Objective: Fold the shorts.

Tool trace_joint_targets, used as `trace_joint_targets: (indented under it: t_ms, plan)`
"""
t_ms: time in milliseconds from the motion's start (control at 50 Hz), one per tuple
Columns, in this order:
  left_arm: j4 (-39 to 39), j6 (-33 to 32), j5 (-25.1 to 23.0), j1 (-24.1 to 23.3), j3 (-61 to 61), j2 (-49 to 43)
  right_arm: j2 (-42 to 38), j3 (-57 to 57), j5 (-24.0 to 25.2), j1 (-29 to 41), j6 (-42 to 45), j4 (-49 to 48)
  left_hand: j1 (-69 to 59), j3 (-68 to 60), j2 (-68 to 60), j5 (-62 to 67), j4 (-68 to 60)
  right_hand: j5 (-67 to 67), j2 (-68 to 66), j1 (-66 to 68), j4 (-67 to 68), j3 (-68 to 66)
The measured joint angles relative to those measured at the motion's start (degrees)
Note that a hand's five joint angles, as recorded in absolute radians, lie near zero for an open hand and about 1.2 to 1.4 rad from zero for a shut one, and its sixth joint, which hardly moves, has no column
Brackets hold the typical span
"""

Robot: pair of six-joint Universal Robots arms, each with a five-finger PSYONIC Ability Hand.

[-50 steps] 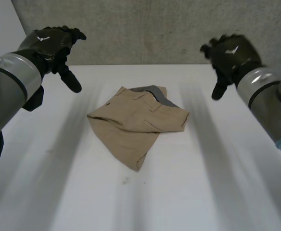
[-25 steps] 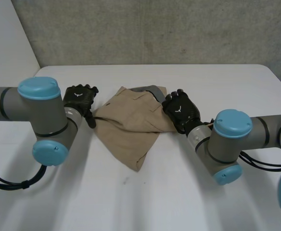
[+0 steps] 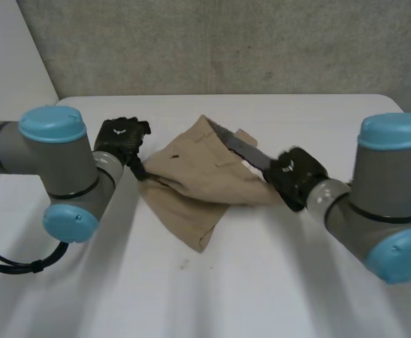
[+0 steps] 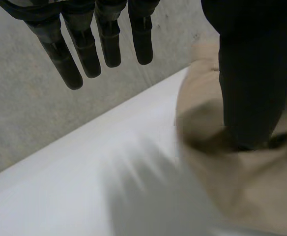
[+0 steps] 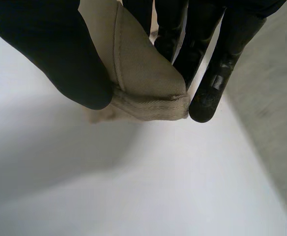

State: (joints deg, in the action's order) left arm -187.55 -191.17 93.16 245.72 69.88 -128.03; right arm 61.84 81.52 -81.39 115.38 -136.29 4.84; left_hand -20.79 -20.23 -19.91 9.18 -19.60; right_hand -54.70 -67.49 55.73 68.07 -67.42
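the tan shorts (image 3: pixel 191 184) lie in a rumpled heap on the white table (image 3: pixel 212 296), right between the two hands. the left hand (image 3: pixel 119 137) is at the cloth's left corner. the right hand (image 3: pixel 295 176) is at the opposite, right edge.

the right hand has a real hold. from its wrist, its thumb (image 5: pixel 50 49) and fingers (image 5: pixel 222 54) are closed on a folded, stitched edge of the shorts, the cloth pinched between them. that edge is lifted off the table, so the fabric rises in a ridge from the fingertips toward the far corner.

the left hand is relaxed. its fingers (image 4: pixel 87 54) hang straight over bare table, clear of the cloth, and only its thumb (image 4: pixel 246 73) comes down on the tan fabric beside them. i'd call that pinning, not gripping.

so the cloth's longer run goes hand to hand, with one loose point trailing away from both sets of fingers toward the robot's side. everything still to be folded lies on the thumb side of the left hand and stretches out from the right hand's fingertips.

my guess is the next move belongs to the right hand, the only one gripping. it would carry its edge across toward the left thumb or pull outward to flatten the heap. the fold looks barely begun, and the left thumb's light press may slip if the pull is strong.
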Motion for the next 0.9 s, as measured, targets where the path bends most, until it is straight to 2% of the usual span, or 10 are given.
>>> trace_joint_targets:
  t_ms: [140, 300, 360, 380, 440, 540, 780, 800, 880, 900]
  plan:
    - [0.04, -0.13, -0.03, -0.15, 2.73, 3.95, 6.47, 4.83, -0.47, -3.25, 3.45, 23.45, 2.88, 2.55, 2.73, -2.56, 2.43, -1.16, 0.00, 0.00, 0.01, -0.82]
    - [0.12, -0.20, -0.01, -1.11, 3.43, 4.17, 11.44, 7.42, -1.32, -7.80, 10.58, 28.66, 3.87, 4.12, 4.05, -3.97, 3.78, -1.16, 0.00, 0.00, 0.02, -0.90]
    - [0.13, -0.23, -0.08, -1.80, 3.54, 3.96, 13.34, 7.13, -3.44, -10.38, 12.46, 26.82, 4.69, 4.46, 4.63, -4.70, 4.22, 12.26, 17.57, -13.50, -16.75, 17.30]
    - [0.13, -0.25, -0.11, -1.98, 3.55, 3.85, 13.84, 6.79, -4.56, -11.02, 12.88, 25.74, 4.69, 4.46, 4.63, -4.69, 4.22, 25.56, 31.81, -27.04, -30.64, 31.03]
    - [0.14, -0.31, -0.19, -2.27, 3.59, 3.63, 14.48, 5.59, -7.09, -11.85, 13.32, 22.95, 4.69, 4.46, 4.63, -4.69, 4.22, 45.46, 50.98, -42.14, -50.46, 50.24]
    - [0.13, -0.48, -0.32, -2.51, 3.60, 3.23, 14.76, 2.90, -9.56, -11.83, 12.72, 18.52, 4.69, 4.46, 4.63, -4.69, 4.22, 50.27, 54.65, -44.24, -54.60, 54.74]
    - [1.31, -0.85, -5.57, -2.22, 3.29, -0.06, 13.41, -8.37, -7.31, -4.24, -4.14, 9.69, 4.69, 4.46, 4.63, -4.67, 4.21, 50.68, 54.85, -44.26, -54.65, 55.30]
    - [2.15, -0.86, -7.13, -2.07, 3.03, -0.67, 10.36, -12.85, -4.81, -1.98, -11.82, 9.16, 4.69, 4.46, 4.63, -4.67, 4.21, 50.68, 54.85, -44.26, -54.65, 55.30]
    - [3.57, -0.87, -9.14, -1.83, 2.51, -1.55, 7.46, -16.10, -3.14, -0.70, -17.28, 9.12, 4.69, 4.46, 4.63, -4.68, 4.21, 50.67, 54.85, -44.26, -54.65, 55.30]
    - [4.75, -0.85, -10.45, -1.51, 1.93, -2.10, 4.05, -19.16, -1.97, 0.16, -22.94, 9.20, 4.69, 4.46, 4.63, -4.68, 4.21, 50.68, 54.85, -44.26, -54.65, 55.30]
